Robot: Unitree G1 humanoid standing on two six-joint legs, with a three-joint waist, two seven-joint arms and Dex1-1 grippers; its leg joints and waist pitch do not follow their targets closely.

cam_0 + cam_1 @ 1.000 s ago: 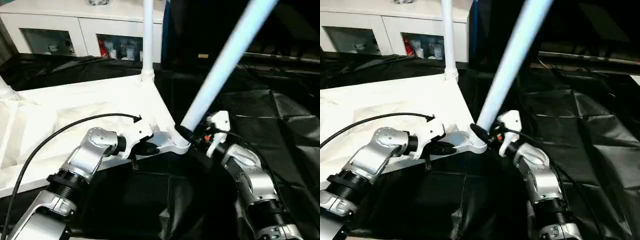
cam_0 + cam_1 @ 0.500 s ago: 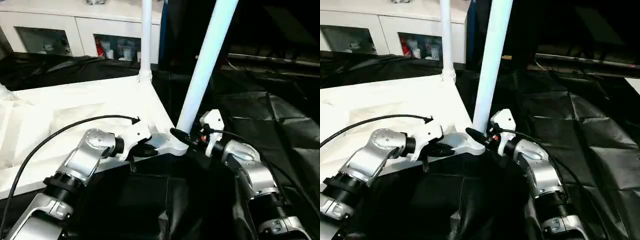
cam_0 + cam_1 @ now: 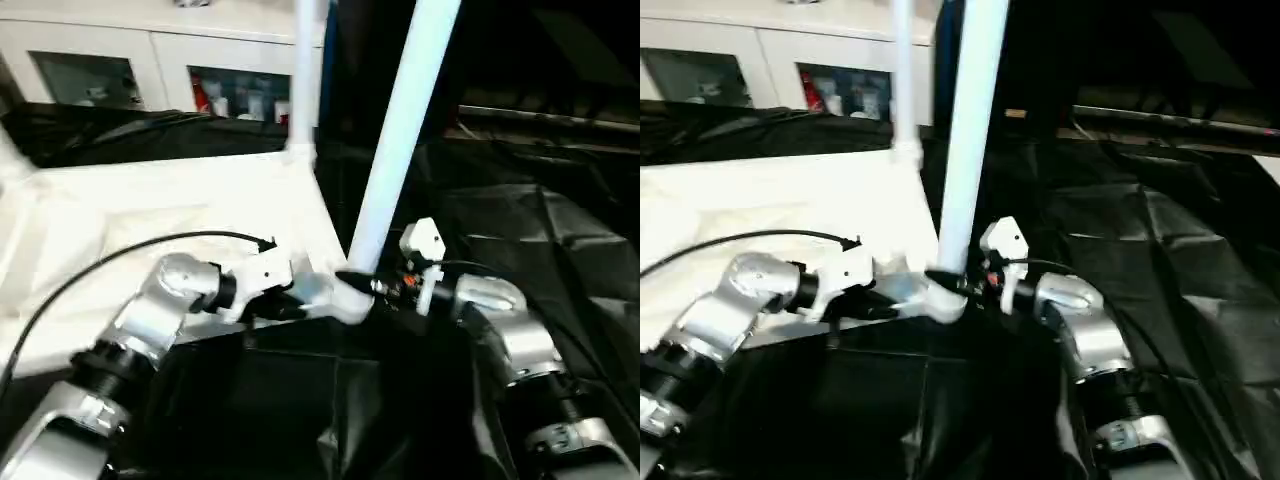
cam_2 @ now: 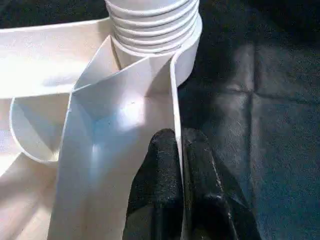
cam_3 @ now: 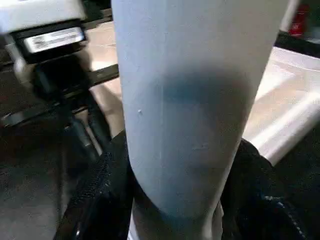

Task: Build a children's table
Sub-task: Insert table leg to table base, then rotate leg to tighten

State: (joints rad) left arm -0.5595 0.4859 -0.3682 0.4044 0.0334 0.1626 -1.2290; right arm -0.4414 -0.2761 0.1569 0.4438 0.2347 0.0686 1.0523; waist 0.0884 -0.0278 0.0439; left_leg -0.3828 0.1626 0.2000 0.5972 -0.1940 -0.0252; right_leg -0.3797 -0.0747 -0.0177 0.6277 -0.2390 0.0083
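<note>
Leg (image 3: 400, 130) swung upright; left wrist view shows claw (image 4: 178, 150) pinching tabletop rim (image 4: 174, 95).

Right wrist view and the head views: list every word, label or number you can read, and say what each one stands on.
None can be read.
White sticker with dark print on the left gripper's body: too blurred to read.
Small yellow tag on the dark background behind the work table: too small to read.
Items inside the cabinet: print too small to read.
</note>
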